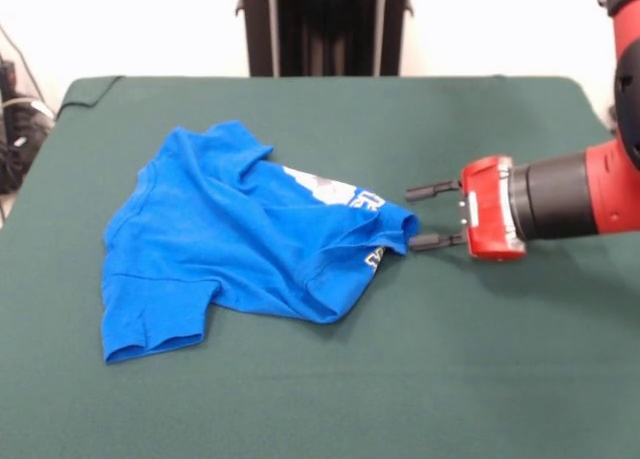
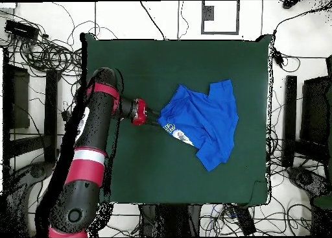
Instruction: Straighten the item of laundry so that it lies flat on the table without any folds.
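The bright blue T-shirt [image 1: 230, 244] lies crumpled left of the centre of the green table [image 1: 480, 369]. It is folded over itself. Its plain side is mostly up, and a strip of white print and yellow lettering shows along its right fold. My gripper [image 1: 418, 218] comes in level from the right with its two fingers apart. The shirt's right tip sits at the fingertips, close to the lower finger [image 1: 435, 242]. In the overhead view the gripper [image 2: 154, 116] meets the left tip of the shirt [image 2: 206, 122] on the table [image 2: 130, 67].
A black stand [image 1: 325, 24] stands behind the table's far edge. Cables and stands [image 2: 39, 47] surround the table in the overhead view. The red and black arm [image 2: 97, 138] reaches over the table's left part there.
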